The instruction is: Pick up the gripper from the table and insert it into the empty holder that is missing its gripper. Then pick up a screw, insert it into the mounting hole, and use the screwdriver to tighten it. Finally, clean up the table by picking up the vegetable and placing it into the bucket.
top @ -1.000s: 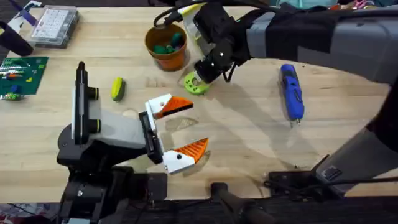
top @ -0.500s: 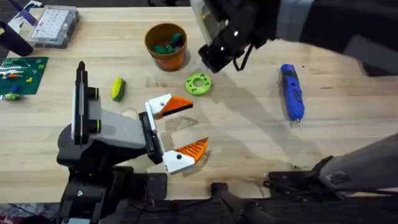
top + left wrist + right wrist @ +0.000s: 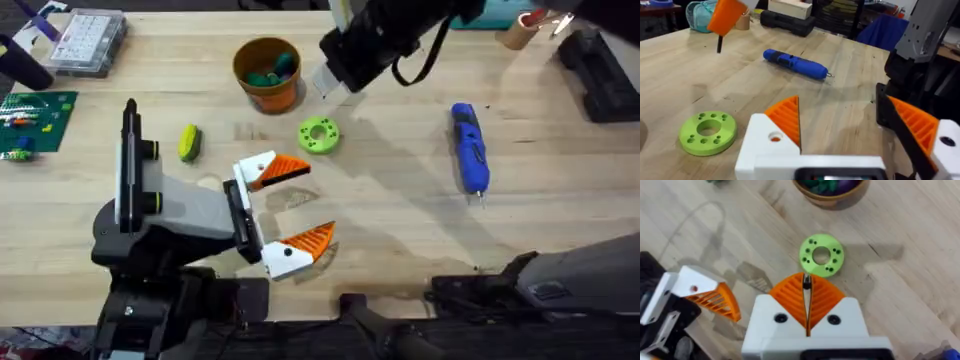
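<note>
Two tools in play: the left tool (image 3: pixel 283 209) sits low centre of the overhead frame, spread wide over bare desk (image 3: pixel 400 220). Up top, the right tool (image 3: pixel 807 297) hangs pinched tight on a thin dark sliver, above the lime-green ring (image 3: pixel 319 134). Screwdriver (image 3: pixel 469 147) lies at right, the vegetable (image 3: pixel 189 142) at left, and the bucket (image 3: pixel 267 74) stands upper centre.

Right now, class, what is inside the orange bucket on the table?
The bucket holds small green and teal toy pieces, and the right wrist view shows a purple one too. Anything beneath them, and the bucket's floor, is covered.
</note>
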You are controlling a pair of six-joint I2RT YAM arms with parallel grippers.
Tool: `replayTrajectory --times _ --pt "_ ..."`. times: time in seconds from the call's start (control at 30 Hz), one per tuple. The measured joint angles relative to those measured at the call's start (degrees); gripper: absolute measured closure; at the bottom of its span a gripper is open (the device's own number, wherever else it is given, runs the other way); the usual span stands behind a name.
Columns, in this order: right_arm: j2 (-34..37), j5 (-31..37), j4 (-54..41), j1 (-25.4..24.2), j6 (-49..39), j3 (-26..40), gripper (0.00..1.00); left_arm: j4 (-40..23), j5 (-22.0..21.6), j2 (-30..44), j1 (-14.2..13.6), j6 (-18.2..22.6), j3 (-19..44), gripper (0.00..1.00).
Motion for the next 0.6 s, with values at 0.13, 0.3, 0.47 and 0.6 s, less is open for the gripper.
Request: replayTrajectory --times 0.13,0.3,0.47,0.6 --pt "-0.09 -0.55 -3.82 1.9 -0.61 3.9 0.994 0.0 0.01 0.0 0.0 0.0 0.0 0.014" --pt "-0.11 -1.05 -6.95 4.21 -0.69 7.93 0.994 0.0 0.02 0.0 -0.01 0.0 0.0 0.014" --pt "-0.11 -1.12 -9.23 6.08 -0.71 10.65 0.994 0.0 0.02 0.0 -0.02 0.0 0.0 0.014" --pt "-0.11 -1.1 -9.89 7.98 -0.71 12.13 0.994 0.0 0.01 0.0 0.0 0.0 0.0 0.014"
